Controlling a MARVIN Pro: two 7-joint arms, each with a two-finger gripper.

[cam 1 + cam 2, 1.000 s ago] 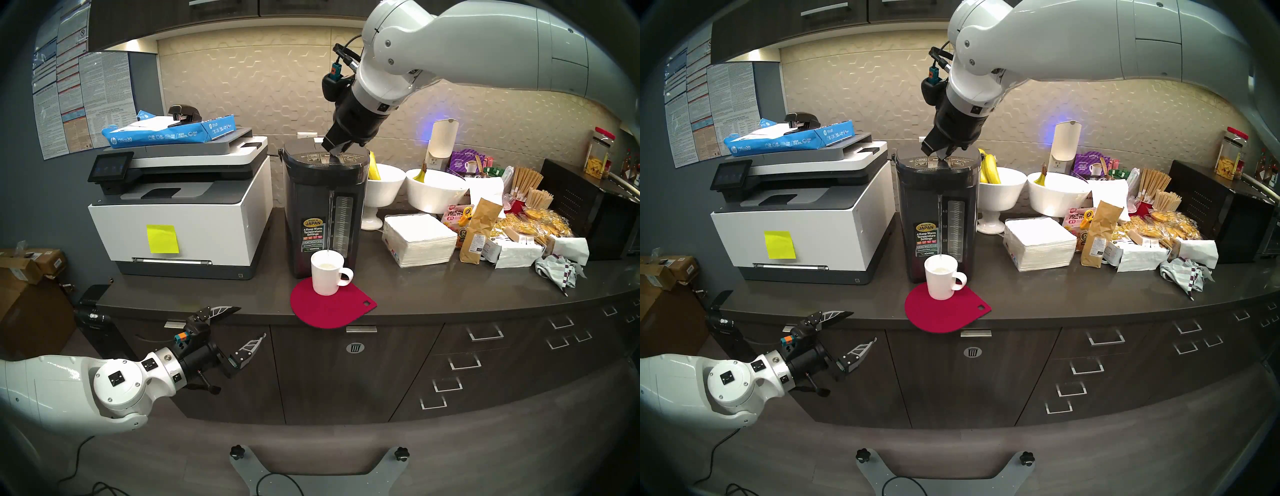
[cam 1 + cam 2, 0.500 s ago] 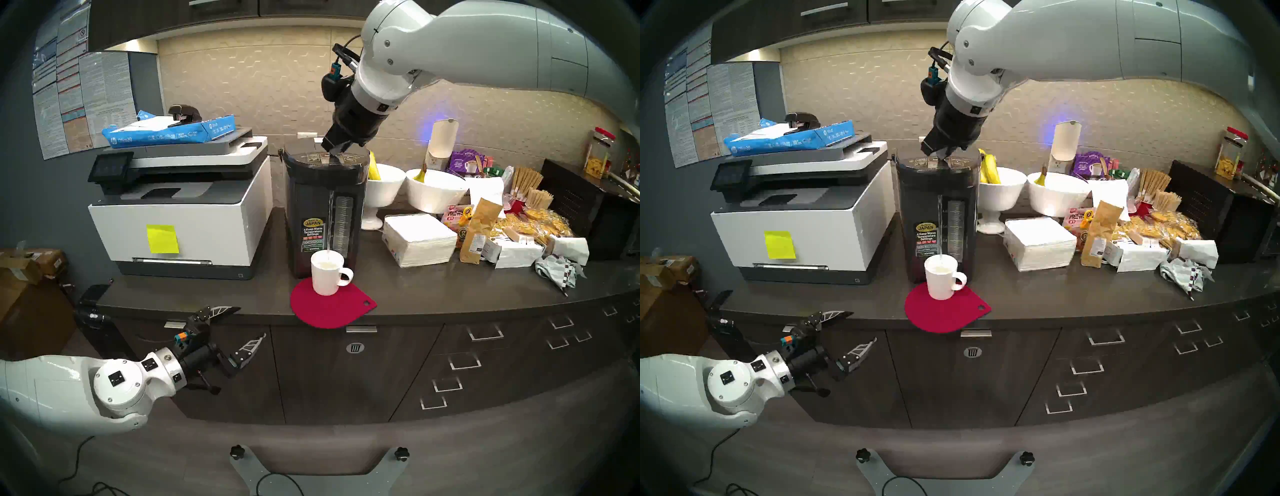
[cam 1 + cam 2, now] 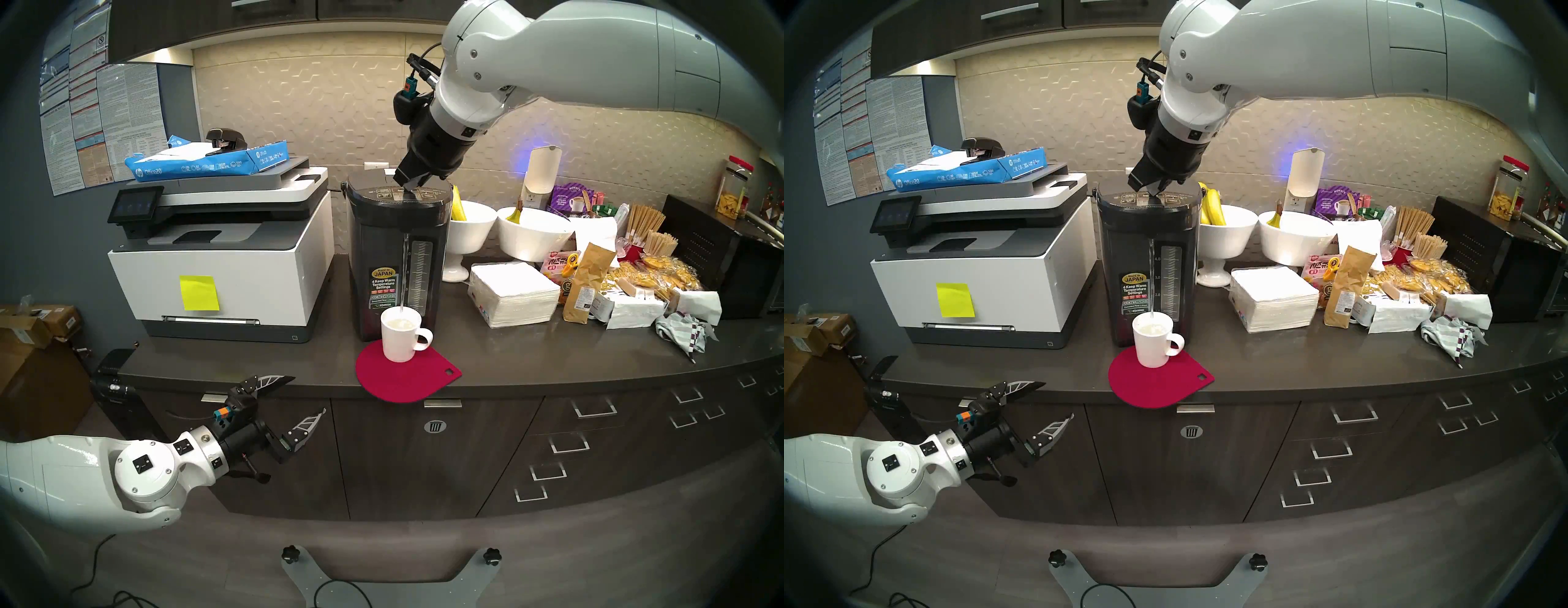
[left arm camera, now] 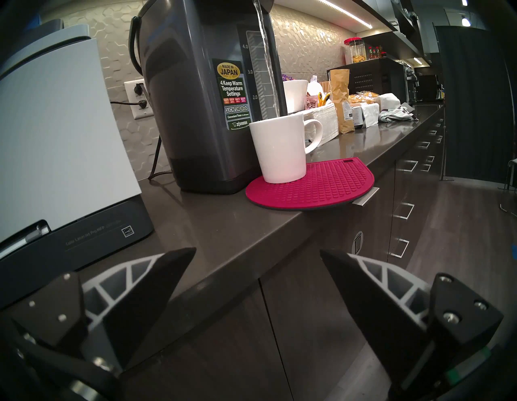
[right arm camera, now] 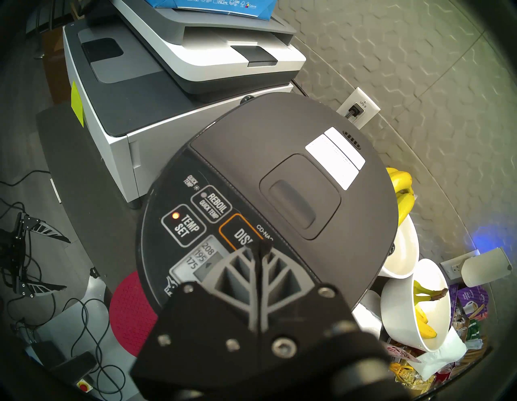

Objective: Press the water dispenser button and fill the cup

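Hovering below the counter's front edge at about 8 o'clock from the cup: left gripper [image 3: 299, 397], fingers spread wide apart, nothing between them. White-and-grey printer [image 3: 220, 254] next along the counter [image 3: 551, 356], yellow sticky note [image 3: 199, 292] on its front. Just beside it, at 3 o'clock, the water dispenser [image 3: 396, 254], tall and dark, upright. Pressing down on its top panel: right gripper [image 5: 258, 247], fingers closed tight together, tips touching the button [image 5: 240, 232], only the letters "DIS" readable past the tips. Falling from the spout: a thin water stream [image 4: 270, 61] into the cup [image 4: 277, 148]. Cup upright on a red mat [image 4: 321, 184], touching the dispenser's front, handle toward 3 o'clock, pale liquid inside. Mat overhanging the counter edge at 6 o'clock. Further right, white footed bowls [image 3: 471, 229] with bananas, then a napkin stack [image 3: 513, 293].
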